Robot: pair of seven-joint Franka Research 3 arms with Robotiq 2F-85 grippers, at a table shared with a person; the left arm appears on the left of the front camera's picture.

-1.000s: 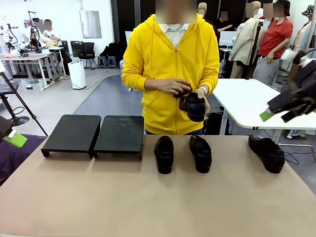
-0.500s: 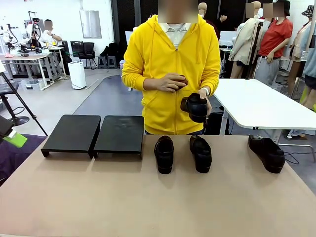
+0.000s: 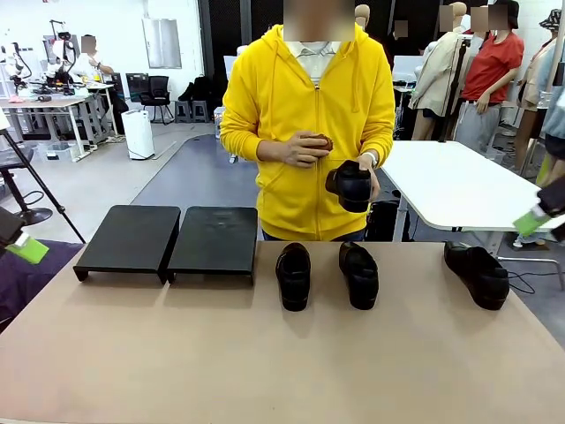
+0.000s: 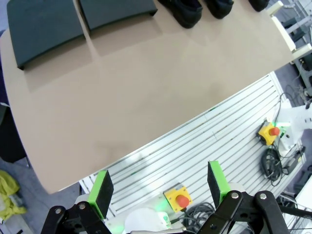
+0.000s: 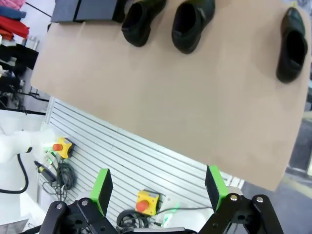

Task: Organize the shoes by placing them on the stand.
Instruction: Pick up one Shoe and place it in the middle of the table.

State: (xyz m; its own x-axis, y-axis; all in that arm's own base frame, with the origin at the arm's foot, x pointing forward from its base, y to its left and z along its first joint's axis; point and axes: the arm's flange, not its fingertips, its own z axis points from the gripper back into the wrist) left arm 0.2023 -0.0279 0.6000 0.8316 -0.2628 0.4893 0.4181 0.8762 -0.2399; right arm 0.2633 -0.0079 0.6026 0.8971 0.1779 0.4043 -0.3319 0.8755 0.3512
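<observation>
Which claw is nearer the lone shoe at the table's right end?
Right. The right claw hangs just up and right of the shoe; the left claw sits far left, past the stand.

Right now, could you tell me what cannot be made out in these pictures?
Front view: the small brown thing in the person's hand is too small to identify and partly covered by fingers.
Front view: the held shoe is a dark shape, so which way it points is unclear.
Left wrist view: the table shoes are cut off by the top edge.
Right wrist view: the stand is cut off by the top edge.
</observation>
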